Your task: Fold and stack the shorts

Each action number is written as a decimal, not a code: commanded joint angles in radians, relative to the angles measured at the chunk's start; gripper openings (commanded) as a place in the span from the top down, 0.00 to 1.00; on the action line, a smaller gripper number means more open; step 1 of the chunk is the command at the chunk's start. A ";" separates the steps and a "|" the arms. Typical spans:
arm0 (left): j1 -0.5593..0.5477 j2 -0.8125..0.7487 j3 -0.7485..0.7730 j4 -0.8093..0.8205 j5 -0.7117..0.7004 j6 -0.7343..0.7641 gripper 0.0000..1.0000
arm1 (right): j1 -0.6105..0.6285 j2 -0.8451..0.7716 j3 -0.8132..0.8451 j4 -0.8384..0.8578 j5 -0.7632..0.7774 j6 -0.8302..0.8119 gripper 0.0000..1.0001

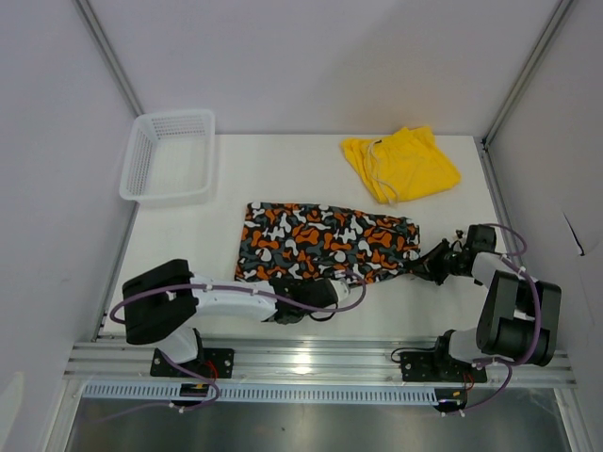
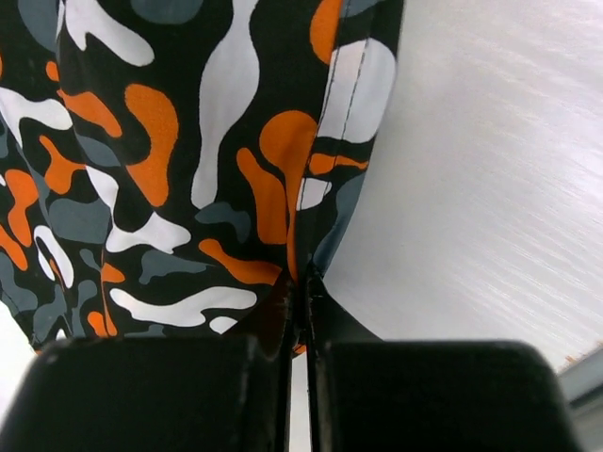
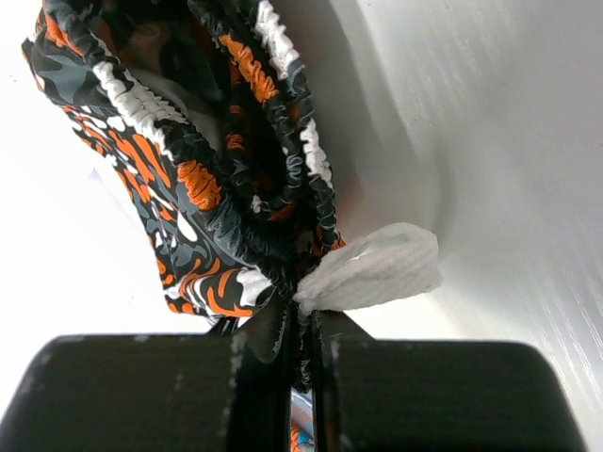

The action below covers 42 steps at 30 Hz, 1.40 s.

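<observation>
The patterned shorts (image 1: 325, 242) lie spread flat mid-table, orange, white, black and grey-teal. My left gripper (image 1: 332, 285) is shut on their near hem edge; the left wrist view shows the cloth (image 2: 188, 160) pinched between the black fingers (image 2: 268, 325). My right gripper (image 1: 421, 264) is shut on the elastic waistband at the right end; the right wrist view shows the gathered waistband (image 3: 236, 188) and a white label (image 3: 372, 268) at the jaws. The yellow shorts (image 1: 400, 163) lie folded at the back right with a pale drawstring, away from both grippers.
A white plastic mesh basket (image 1: 170, 155) stands at the back left corner. White walls and metal frame posts border the table on the left, right and back. An aluminium rail (image 1: 320, 363) holds the arm bases at the near edge.
</observation>
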 commanded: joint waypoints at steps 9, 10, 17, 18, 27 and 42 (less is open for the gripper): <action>-0.202 -0.227 -0.114 0.088 -0.071 0.043 1.00 | -0.096 0.063 0.132 -0.149 -0.043 -0.058 1.00; -0.204 -0.230 -0.116 0.088 -0.073 0.041 1.00 | -0.104 0.074 0.130 -0.147 -0.070 -0.060 1.00; -0.204 -0.181 -0.103 0.060 -0.120 0.031 1.00 | -0.196 0.162 0.109 -0.087 -0.265 -0.065 1.00; -0.204 -0.175 -0.103 0.059 -0.130 0.029 1.00 | -0.202 0.181 0.109 -0.083 -0.285 -0.071 1.00; -0.159 -0.168 -0.119 0.072 -0.223 0.018 1.00 | -0.203 0.120 0.072 -0.084 -0.360 -0.144 1.00; -0.024 -0.354 -0.175 0.106 -0.317 -0.003 1.00 | -0.141 0.005 -0.038 -0.124 -0.353 -0.149 1.00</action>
